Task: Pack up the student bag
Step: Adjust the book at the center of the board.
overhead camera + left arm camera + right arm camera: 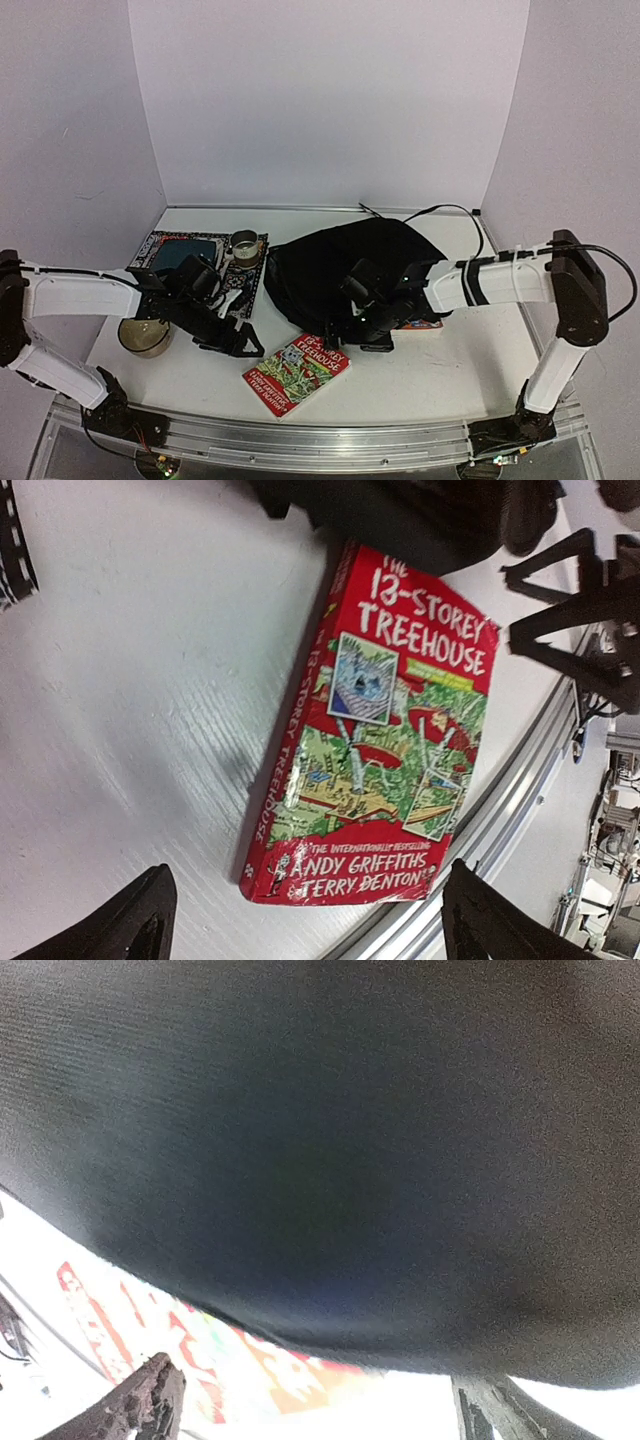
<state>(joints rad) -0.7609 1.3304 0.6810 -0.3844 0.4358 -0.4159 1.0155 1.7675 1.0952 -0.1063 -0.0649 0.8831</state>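
Left wrist: shows red book [380,730] squarely ahead of spread, empty left gripper [305,900], long axis toward student bag [340,260]; right gripper [320,1400] likewise spread, empty, beyond the book.

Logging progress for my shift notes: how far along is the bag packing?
Nothing looks packed yet. In hand: open left pincer hovers by the red paperback book, open right pincer at the edge of the soft black fabric backpack. Left: book lies on the table.
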